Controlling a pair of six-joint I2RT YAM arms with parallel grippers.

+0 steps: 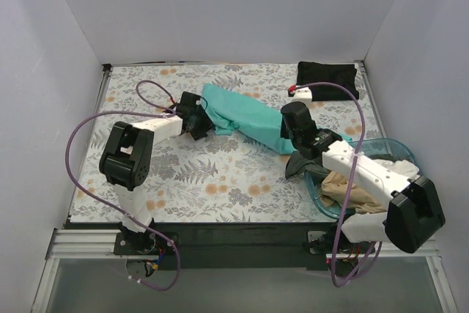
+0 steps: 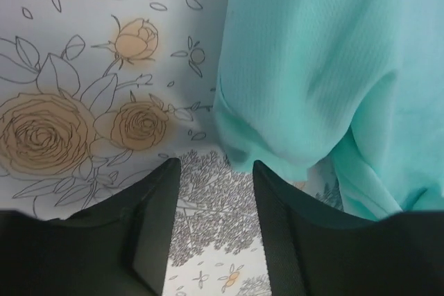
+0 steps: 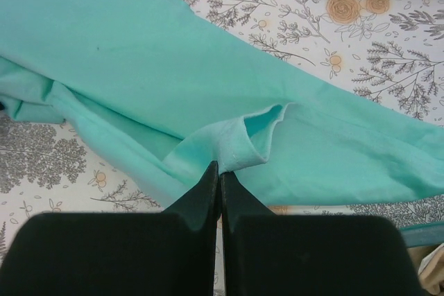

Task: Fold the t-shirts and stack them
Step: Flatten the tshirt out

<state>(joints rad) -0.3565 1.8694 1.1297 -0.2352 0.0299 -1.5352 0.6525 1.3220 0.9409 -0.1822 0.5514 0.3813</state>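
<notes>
The bright teal t-shirt [image 1: 245,115] lies stretched out across the middle of the floral cloth. My right gripper [image 3: 220,169] is shut on a hem fold of the teal t-shirt [image 3: 243,145] at its right end [image 1: 287,135]. My left gripper [image 2: 211,168] is open just above the cloth, its fingertips at the teal shirt's left corner [image 2: 277,95], nothing between them; it shows in the top view [image 1: 199,127]. A folded black t-shirt [image 1: 327,79] lies at the far right corner. A tan t-shirt [image 1: 350,187] sits in the basket.
The translucent blue plastic basket [image 1: 401,149] stands at the right near edge under my right arm, with tan and white fabric inside. The floral tablecloth [image 1: 205,181] covers the table. White walls enclose three sides. A purple cable loops over the left side.
</notes>
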